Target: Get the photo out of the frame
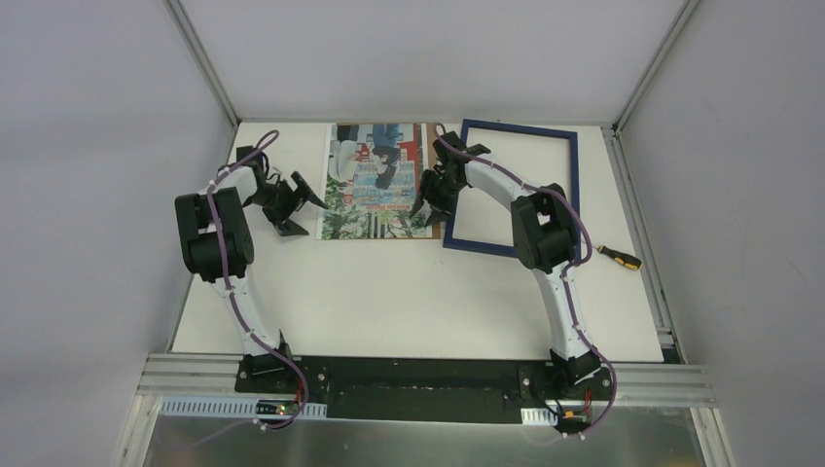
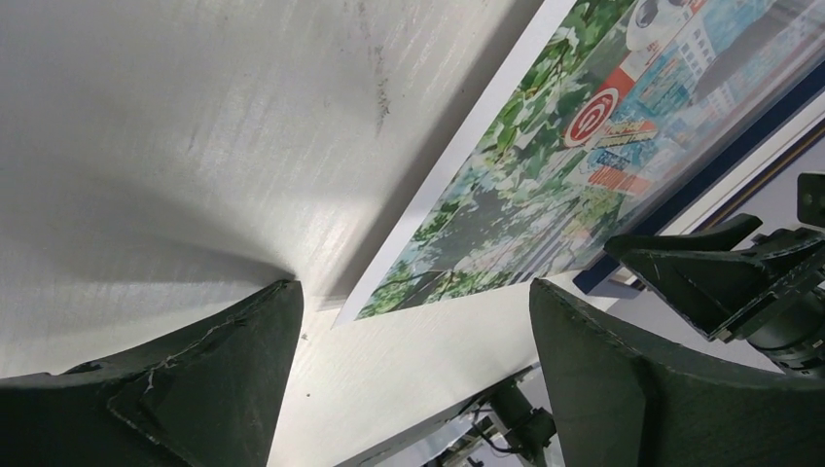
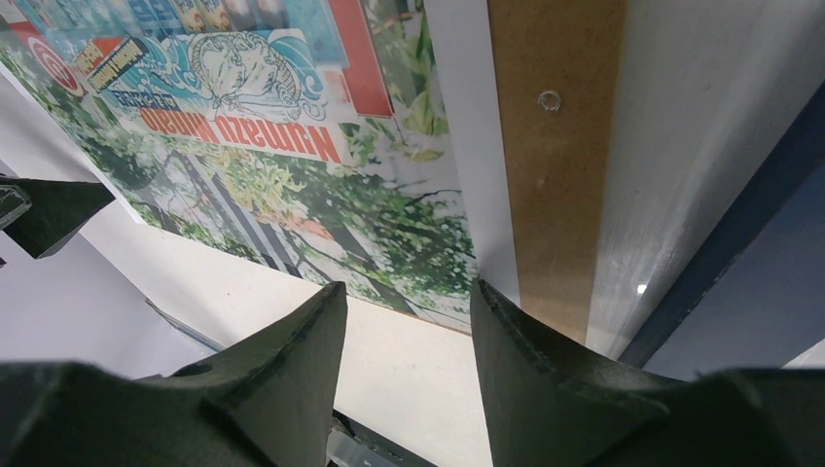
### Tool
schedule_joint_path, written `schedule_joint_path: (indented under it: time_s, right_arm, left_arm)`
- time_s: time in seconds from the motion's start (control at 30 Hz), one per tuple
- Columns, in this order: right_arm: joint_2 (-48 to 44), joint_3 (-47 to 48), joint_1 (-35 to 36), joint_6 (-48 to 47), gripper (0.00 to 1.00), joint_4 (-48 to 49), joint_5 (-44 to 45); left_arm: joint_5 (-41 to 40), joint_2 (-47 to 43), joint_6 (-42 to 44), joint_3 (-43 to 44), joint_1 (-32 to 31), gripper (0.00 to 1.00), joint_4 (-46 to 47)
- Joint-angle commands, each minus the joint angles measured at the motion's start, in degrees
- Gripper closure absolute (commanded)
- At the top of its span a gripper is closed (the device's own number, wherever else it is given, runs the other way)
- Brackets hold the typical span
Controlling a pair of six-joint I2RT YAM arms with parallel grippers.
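The colourful photo (image 1: 377,181) lies flat on the table, outside the frame, with a strip of brown backing board (image 1: 432,156) showing along its right side. The dark-blue frame (image 1: 517,126) lies to the right, the white table showing through it. My left gripper (image 1: 304,215) is open and empty, just left of the photo's near left corner (image 2: 384,292). My right gripper (image 1: 428,211) is open and empty above the photo's near right corner, between the photo (image 3: 272,146) and the frame's left edge (image 3: 749,214). The backing board (image 3: 555,165) also shows in the right wrist view.
A screwdriver (image 1: 619,257) with a yellow and black handle lies right of the frame near the table's right edge. White walls enclose the table on three sides. The right gripper's fingers (image 2: 715,272) show in the left wrist view.
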Motion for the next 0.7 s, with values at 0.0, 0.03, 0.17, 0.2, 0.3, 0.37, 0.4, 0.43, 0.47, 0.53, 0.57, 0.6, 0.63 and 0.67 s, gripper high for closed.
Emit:
schedule_joint_path:
  time_s: [0.0, 0.03, 0.17, 0.2, 0.3, 0.37, 0.4, 0.43, 0.47, 0.53, 0.57, 0.6, 0.63, 0.67]
  right_arm:
    - [3.1, 0.2, 0.2, -1.1, 0.47, -2.4, 2.6]
    - [3.1, 0.3, 0.2, -1.1, 0.47, -2.4, 2.5]
    - [3.3, 0.5, 0.3, -1.2, 0.47, -2.6, 2.5]
    - [3.4, 0.6, 0.3, -1.2, 0.47, -2.7, 2.5]
    - [3.7, 0.9, 0.3, -1.2, 0.47, -2.8, 2.4]
    - [3.9, 1.1, 0.4, -1.1, 0.47, -3.0, 2.4]
    - [4.0, 1.4, 0.5, -1.2, 0.47, -3.1, 2.4]
    - [4.2, 1.5, 0.5, -1.3, 0.47, -3.3, 2.4]
    - [4.3, 1.6, 0.6, -1.3, 0.47, -3.3, 2.4]
    - [4.3, 1.5, 0.6, -1.4, 0.47, -3.4, 2.5]
    - [4.4, 1.6, 0.6, -1.6, 0.47, -3.4, 2.5]
    - [4.4, 1.5, 0.7, -1.6, 0.47, -3.5, 2.6]
    - [4.5, 1.5, 0.6, -1.7, 0.47, -3.6, 2.6]
    - [4.5, 1.5, 0.6, -1.8, 0.47, -3.6, 2.6]
  left_arm:
    - [2.9, 0.9, 0.9, -1.2, -1.2, 0.13, 0.0]
    - [3.7, 0.8, 0.3, -1.7, -1.2, 0.14, 0.7]
    - [7.0, 0.7, -1.9, -2.6, -1.3, 0.28, 3.6]
    - [7.0, 0.4, -2.1, -2.8, -1.3, 0.33, 3.9]
    - [6.9, -1.1, -2.4, -3.0, -1.2, 0.45, 4.4]
    - [6.6, -2.1, -2.7, -3.1, -1.2, 0.51, 4.5]
    - [6.3, -2.6, -2.9, -3.2, -1.2, 0.54, 4.5]
    - [6.2, -3.1, -3.2, -3.3, -1.3, 0.57, 4.6]
    - [6.2, -3.6, -3.6, -3.4, -1.3, 0.60, 4.9]
    - [6.5, -5.0, -4.2, -3.7, -1.2, 0.61, 5.3]
    - [6.7, -5.4, -4.5, -3.7, -1.2, 0.61, 5.6]
    - [7.0, -5.8, -4.8, -3.8, -1.3, 0.61, 5.8]
    - [7.4, -5.9, -5.2, -3.9, -1.2, 0.61, 6.1]
    - [7.7, -6.1, -5.6, -3.9, -1.3, 0.61, 6.4]
